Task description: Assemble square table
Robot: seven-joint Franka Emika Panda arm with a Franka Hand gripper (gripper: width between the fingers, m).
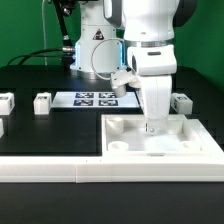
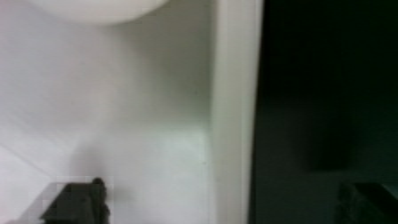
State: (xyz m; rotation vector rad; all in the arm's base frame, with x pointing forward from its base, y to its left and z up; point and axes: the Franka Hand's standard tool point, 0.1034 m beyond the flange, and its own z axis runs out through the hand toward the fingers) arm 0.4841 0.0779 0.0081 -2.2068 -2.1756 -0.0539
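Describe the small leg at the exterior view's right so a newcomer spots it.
Find the big square table at the exterior view's lower right. Just beyond its far edge, beside the arm, lies a small white leg. It is alone there; the other legs lie at that view's left.

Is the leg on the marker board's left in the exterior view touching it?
Apart: exterior view shows black table between that leg and the marker board.

Black tabletop (image 1: 60, 130) centre-left: free, wide passage. Obstacles: small white tagged block (image 1: 41, 100) mid-left, 2nd block (image 1: 5, 100) far left, 3rd block (image 1: 181, 100) right; long white rail (image 1: 50, 168) across bottom; large white square rimmed plastic slab (image 1: 195, 140) lower right, w/ white robot arm (image 1: 150, 50) over it.
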